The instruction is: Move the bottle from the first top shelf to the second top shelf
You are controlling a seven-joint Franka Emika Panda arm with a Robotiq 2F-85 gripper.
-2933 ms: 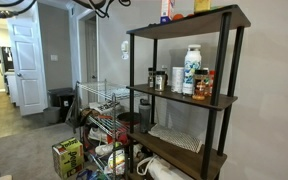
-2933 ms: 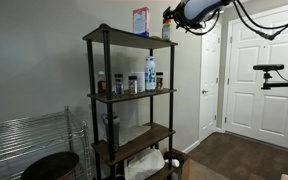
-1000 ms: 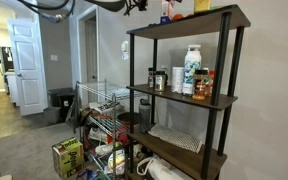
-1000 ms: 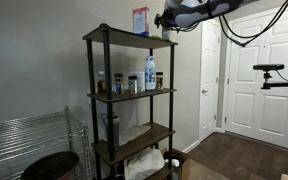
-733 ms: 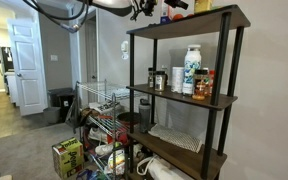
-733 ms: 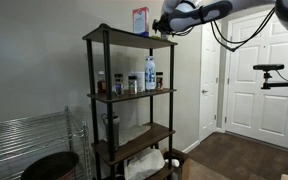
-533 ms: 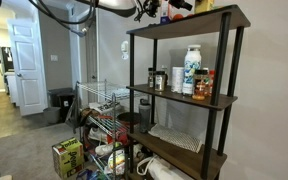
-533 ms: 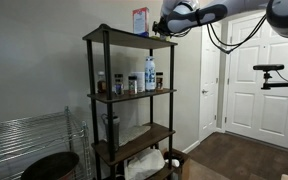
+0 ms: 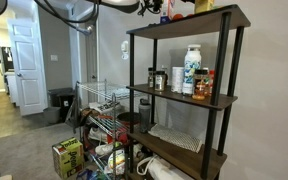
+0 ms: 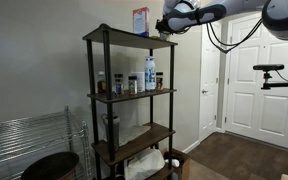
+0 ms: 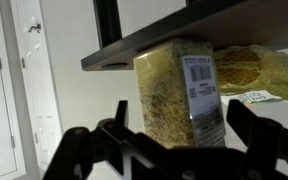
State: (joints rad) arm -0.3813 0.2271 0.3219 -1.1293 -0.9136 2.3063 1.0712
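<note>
The bottle [image 11: 169,90] fills the wrist view, yellowish with a white barcode label, standing on the first top shelf [image 11: 154,45]; that picture stands upside down. My gripper [image 11: 182,110] is open, one finger on each side of the bottle, not touching it. In one exterior view the gripper [image 9: 152,8] [image 10: 167,24] is at the front corner of the first top shelf [image 9: 189,19] [image 10: 124,37]. The bottle [image 9: 167,11] shows partly there. The second top shelf [image 9: 184,96] [image 10: 134,96] holds a white jug [image 9: 191,70] and small jars.
A yellow packet [image 11: 249,70] lies behind the bottle and a pink-and-blue box [image 10: 141,20] stands on the top board. A wire rack [image 9: 99,110] and a bin [image 9: 61,103] stand beside the shelf. White doors [image 10: 259,70] are nearby.
The arm has swung in towards the rack's top corner; the gripper has come up to the bottle and now has a finger on each side of it.
</note>
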